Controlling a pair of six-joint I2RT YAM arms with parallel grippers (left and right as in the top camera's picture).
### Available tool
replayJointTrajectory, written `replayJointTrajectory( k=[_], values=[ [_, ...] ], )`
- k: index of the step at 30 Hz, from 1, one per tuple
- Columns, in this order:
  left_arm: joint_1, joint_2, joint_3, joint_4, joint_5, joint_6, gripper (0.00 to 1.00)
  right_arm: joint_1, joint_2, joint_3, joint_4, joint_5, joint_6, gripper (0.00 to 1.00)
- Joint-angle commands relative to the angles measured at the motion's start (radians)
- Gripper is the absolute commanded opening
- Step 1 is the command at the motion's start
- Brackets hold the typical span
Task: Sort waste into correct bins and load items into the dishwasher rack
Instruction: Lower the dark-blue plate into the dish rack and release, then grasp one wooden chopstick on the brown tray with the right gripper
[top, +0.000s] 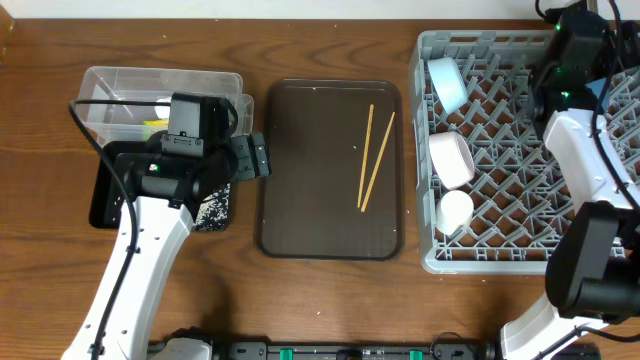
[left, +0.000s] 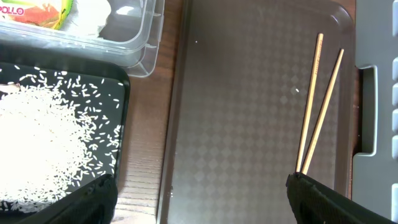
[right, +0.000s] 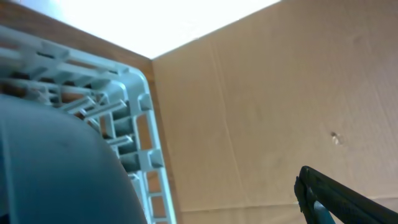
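2 wooden chopsticks (left: 309, 102) lie on the brown serving tray (left: 249, 93), toward its right side. Their near ends almost meet and their far ends spread apart in a narrow V.

The left gripper (left: 200, 180) hovers over the tray's left edge. Its 2 fingers (left: 329, 202) sit at the lower corners of the left wrist view, spread wide with nothing between them.

Left of the serving tray, the clear tub (left: 134, 43) holds the yellow-orange snack wrapper (left: 43, 12) and the crumpled white napkin (left: 93, 15). Just beside the tub on the near side is the black tray (left: 119, 93), with the white rice (left: 43, 143) heaped in it and loose grains scattered toward its rim.

The grey rack (top: 422, 120) stands to the right of the serving tray. 3 pieces line its left side: the light blue bowl (top: 447, 82) tipped on edge at the far corner, the white bowl (top: 452, 158) on edge in the middle, and the small white cup (top: 456, 210) nearest.

The right arm reaches over the rack's far right part. In the right wrist view, the dark blue plate (right: 56, 168) fills the lower left, against the rack's lattice and corner wall.

Only 1 finger (right: 339, 196) of the right gripper (right: 208, 186) shows. It is at the lower right, with a clear gap between it and the plate. The jaws look spread wide and are not clamping the plate.
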Motion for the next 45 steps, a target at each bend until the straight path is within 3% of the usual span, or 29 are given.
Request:
replayJointTrajectory(
  k=[1, 7, 15, 17, 27, 38, 45],
  values=[
    [0.003, -0.007, 0.014, -0.002, -0.009, 0.013, 0.90, 0.040, -0.090, 0.001, 0.005, -0.055, 0.071, 0.96],
    [0.003, -0.007, 0.014, -0.002, -0.009, 0.013, 0.90, 0.079, -0.172, 0.001, -0.035, -0.175, 0.158, 0.95],
    [0.003, -0.007, 0.014, -0.002, -0.009, 0.013, 0.89, 0.148, -0.208, 0.001, -0.272, -0.422, 0.345, 0.94],
    [0.003, -0.007, 0.014, -0.002, -0.009, 0.013, 0.89, 0.170, -0.208, 0.001, -0.338, -0.513, 0.418, 0.99],
    [0.003, -0.007, 0.014, -0.002, -0.009, 0.013, 0.89, 0.281, -0.194, 0.000, -0.564, -1.218, 0.848, 0.99],
    [0.003, -0.007, 0.014, -0.002, -0.009, 0.013, 0.89, 0.582, -0.056, 0.000, -0.661, -0.880, 1.103, 0.99],
    [0.003, -0.007, 0.014, -0.002, -0.009, 0.013, 0.90, 0.612, -0.047, 0.000, -0.785, -0.916, 1.131, 0.99]
  ],
)
